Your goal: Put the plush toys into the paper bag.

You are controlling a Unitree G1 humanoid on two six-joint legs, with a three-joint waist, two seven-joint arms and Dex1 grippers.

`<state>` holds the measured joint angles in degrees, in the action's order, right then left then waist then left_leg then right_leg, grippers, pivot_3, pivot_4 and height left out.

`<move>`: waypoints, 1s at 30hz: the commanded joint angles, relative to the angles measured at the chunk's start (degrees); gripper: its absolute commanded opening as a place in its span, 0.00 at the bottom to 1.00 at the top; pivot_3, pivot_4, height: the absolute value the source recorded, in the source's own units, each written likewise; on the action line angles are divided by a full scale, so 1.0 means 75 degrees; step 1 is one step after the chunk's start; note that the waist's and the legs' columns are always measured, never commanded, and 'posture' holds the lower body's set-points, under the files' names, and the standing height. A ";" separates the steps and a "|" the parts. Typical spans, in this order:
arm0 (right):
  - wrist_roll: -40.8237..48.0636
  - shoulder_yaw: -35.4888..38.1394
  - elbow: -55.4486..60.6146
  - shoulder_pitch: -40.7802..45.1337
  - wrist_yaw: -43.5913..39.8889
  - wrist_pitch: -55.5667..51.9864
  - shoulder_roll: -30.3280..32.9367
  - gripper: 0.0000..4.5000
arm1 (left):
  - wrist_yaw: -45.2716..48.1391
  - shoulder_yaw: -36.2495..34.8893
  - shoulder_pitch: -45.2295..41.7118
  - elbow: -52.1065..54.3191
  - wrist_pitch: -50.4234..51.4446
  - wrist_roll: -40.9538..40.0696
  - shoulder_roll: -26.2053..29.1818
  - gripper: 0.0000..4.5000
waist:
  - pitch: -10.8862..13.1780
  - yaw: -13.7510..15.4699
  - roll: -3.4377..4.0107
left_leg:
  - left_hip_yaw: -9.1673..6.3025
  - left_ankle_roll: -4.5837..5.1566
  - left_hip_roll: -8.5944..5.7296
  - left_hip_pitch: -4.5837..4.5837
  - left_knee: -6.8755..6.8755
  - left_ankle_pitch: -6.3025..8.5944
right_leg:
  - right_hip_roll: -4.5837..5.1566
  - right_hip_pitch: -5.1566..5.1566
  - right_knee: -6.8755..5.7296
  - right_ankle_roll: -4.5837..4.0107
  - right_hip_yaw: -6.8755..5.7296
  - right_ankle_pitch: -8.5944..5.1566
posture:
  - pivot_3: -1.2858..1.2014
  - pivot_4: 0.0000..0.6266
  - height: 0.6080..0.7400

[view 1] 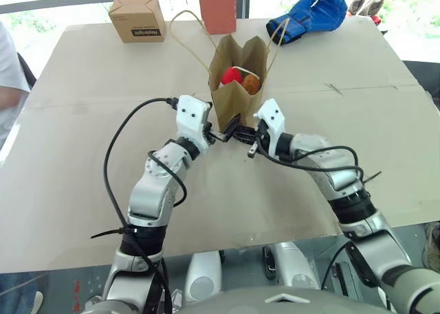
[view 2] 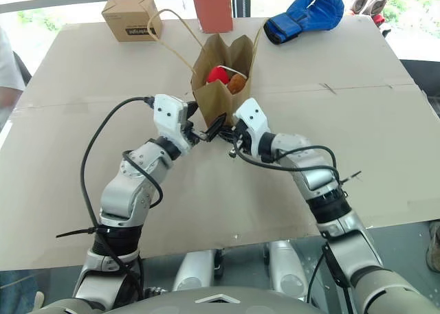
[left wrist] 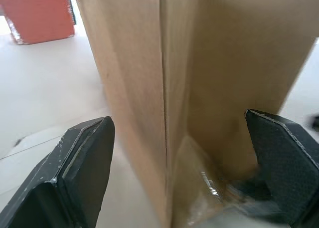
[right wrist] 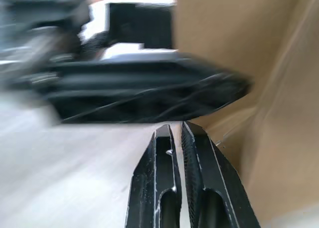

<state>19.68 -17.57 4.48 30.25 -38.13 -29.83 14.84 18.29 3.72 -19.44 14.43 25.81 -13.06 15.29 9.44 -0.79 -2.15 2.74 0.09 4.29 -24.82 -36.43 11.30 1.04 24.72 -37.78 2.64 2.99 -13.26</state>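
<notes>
The brown paper bag [view 1: 237,94] stands upright and open in the middle of the table, its loop handles spread out behind it. Inside it lie the plush toys: one showing its red end [view 1: 231,75] and a fuzzy orange-brown one [view 1: 251,84]. Both grippers are low at the bag's near side. My left gripper [view 1: 228,130] is open, its two fingers [left wrist: 82,168] straddling the bag's creased corner [left wrist: 164,98]. My right gripper [right wrist: 174,130] is shut with nothing in it, just beside the bag [right wrist: 279,88], and the left gripper's finger [right wrist: 149,96] crosses right in front of it.
A small printed cardboard box [view 1: 137,18] sits at the back left, a tall red-brown box [view 1: 217,8] just behind the bag, and a blue boxing glove [view 1: 309,13] at the back right. A person's sleeve [view 1: 8,80] shows at the left edge.
</notes>
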 commanded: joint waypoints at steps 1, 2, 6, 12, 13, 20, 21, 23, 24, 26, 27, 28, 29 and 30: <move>0.0298 0.0201 0.1376 -0.0240 -0.0208 -0.0210 0.0256 0.02 | 0.0013 0.0253 -0.0148 0.0147 -0.0246 0.0169 -0.0151 1.00 | 0.0000 0.0006 0.0000 | 0.0000 0.0000 0.0000 0.0000 -0.0001 0.0000 | 0.0000 0.0000 0.0000 0.0000 0.0000 0.0000 | 0.52 0.24 1.00; 0.0335 0.0226 0.1635 -0.0345 -0.0241 -0.0287 0.0367 0.02 | 0.0079 0.0270 -0.0126 0.0184 -0.0243 0.0153 -0.0168 1.00 | 0.0000 0.0006 0.0000 | 0.0000 0.0000 0.0000 0.0001 -0.0001 0.0000 | 0.0000 -0.0001 0.0000 0.0000 0.0000 0.0000 | 0.52 0.24 1.00; 0.0437 0.0682 0.2728 -0.0849 -0.0137 -0.0767 0.1049 0.02 | 0.0498 0.0170 0.0157 0.0563 -0.0128 -0.0168 0.0001 1.00 | -0.0001 -0.0004 0.0000 | -0.0001 0.0000 0.0000 0.0006 -0.0003 0.0000 | -0.0001 -0.0001 -0.0005 -0.0001 0.0001 -0.0001 | 0.52 0.24 1.00; -0.0387 0.1393 0.2230 -0.0454 0.1079 -0.1341 0.1547 0.02 | 0.0853 0.0035 0.0050 0.0326 -0.0260 -0.0171 0.0275 1.00 | -0.0001 0.0000 0.0000 | 0.0000 0.0000 0.0000 0.0006 -0.0012 0.0000 | 0.0000 -0.0001 -0.0008 -0.0014 0.0001 -0.0008 | 0.52 0.24 1.00; -0.0507 0.1382 0.2032 -0.0294 0.1207 -0.1286 0.1469 0.02 | 0.0855 0.0049 -0.0015 0.0254 -0.0272 -0.0148 0.0242 1.00 | 0.0000 -0.0003 0.0000 | 0.0000 0.0000 0.0000 0.0008 -0.0016 0.0000 | 0.0000 -0.0002 -0.0009 -0.0019 0.0002 -0.0011 | 0.52 0.24 1.00; -0.1222 0.0867 -0.0648 0.1204 0.1416 0.0272 0.0289 0.02 | 0.0791 0.0252 -0.0599 -0.0275 -0.0505 0.0220 0.0112 1.00 | -0.0001 -0.0014 0.0000 | -0.0001 0.0000 -0.0002 0.0008 -0.0017 0.0000 | -0.0005 -0.0003 -0.0010 -0.0001 0.0008 0.0001 | 0.52 0.24 1.00; -0.1143 0.0872 -0.0987 0.1372 0.1291 0.0512 0.0061 0.02 | 0.0786 0.0284 -0.0672 -0.0319 -0.0526 0.0270 0.0112 1.00 | -0.0001 -0.0012 0.0000 | 0.0000 0.0000 -0.0002 0.0006 -0.0017 0.0000 | -0.0005 -0.0001 -0.0009 -0.0001 0.0009 0.0001 | 0.52 0.24 1.00; -0.0933 0.1008 -0.1646 0.1659 0.1047 0.0883 -0.0396 0.02 | 0.0720 0.0318 -0.0771 -0.0390 -0.0588 0.0418 0.0065 1.00 | -0.0001 -0.0020 0.0001 | -0.0004 0.0000 -0.0003 0.0003 -0.0010 0.0000 | -0.0007 0.0000 -0.0009 -0.0001 0.0005 0.0001 | 0.52 0.24 1.00; -0.0921 0.1024 -0.1909 0.1742 0.0893 0.1073 -0.0523 0.02 | 0.0696 0.0336 -0.0807 -0.0425 -0.0610 0.0483 0.0035 1.00 | 0.0000 -0.0022 0.0001 | -0.0005 0.0000 -0.0002 0.0004 -0.0010 0.0000 | -0.0008 0.0000 -0.0008 -0.0001 0.0004 0.0001 | 0.52 0.24 1.00; -0.0934 0.1056 -0.2322 0.1861 0.0662 0.1385 -0.0701 0.02 | 0.0594 0.0377 -0.0869 -0.0494 -0.0646 0.0652 -0.0019 1.00 | 0.0000 0.0000 0.0001 | -0.0005 0.0000 -0.0002 0.0001 -0.0008 0.0000 | -0.0007 0.0000 -0.0007 0.0000 0.0004 0.0002 | 0.52 0.24 1.00; -0.0923 0.1093 -0.2485 0.1919 0.0596 0.1487 -0.0785 0.02 | 0.0506 0.0381 -0.0905 -0.0536 -0.0639 0.0736 -0.0064 1.00 | 0.0000 0.0012 0.0001 | -0.0005 0.0000 -0.0002 0.0000 -0.0008 0.0000 | -0.0005 -0.0001 -0.0007 0.0000 0.0002 0.0001 | 0.52 0.24 1.00; -0.0911 0.1122 -0.2609 0.1967 0.0548 0.1557 -0.0847 0.02 | 0.0420 0.0388 -0.0941 -0.0581 -0.0631 0.0819 -0.0103 1.00 | 0.0000 0.0018 0.0001 | -0.0004 0.0000 -0.0003 -0.0001 -0.0009 0.0000 | -0.0003 -0.0002 -0.0006 0.0000 0.0002 0.0002 | 0.52 0.24 1.00; -0.0913 0.1130 -0.2730 0.2016 0.0514 0.1622 -0.0897 0.02 | 0.0358 0.0427 -0.0987 -0.0640 -0.0622 0.0917 -0.0123 1.00 | 0.0000 0.0015 0.0001 | -0.0004 0.0000 -0.0004 -0.0002 -0.0009 0.0000 | -0.0002 -0.0002 -0.0005 0.0000 0.0002 0.0002 | 0.52 0.24 1.00; -0.0943 0.1144 -0.2881 0.2071 0.0479 0.1716 -0.0946 0.02 | 0.0286 0.0459 -0.1025 -0.0697 -0.0608 0.1020 -0.0147 1.00 | 0.0000 0.0014 0.0001 | 0.0000 0.0000 -0.0004 -0.0001 -0.0014 0.0000 | 0.0000 -0.0004 -0.0006 0.0001 0.0005 0.0002 | 0.52 0.24 1.00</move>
<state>11.80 -9.84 -17.27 43.90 -33.32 -19.30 8.55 21.43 6.18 -25.66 8.73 22.18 -6.71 14.81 9.44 -0.68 -2.14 2.73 0.09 4.25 -24.83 -36.55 11.30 1.04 24.69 -37.84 2.65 3.02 -13.24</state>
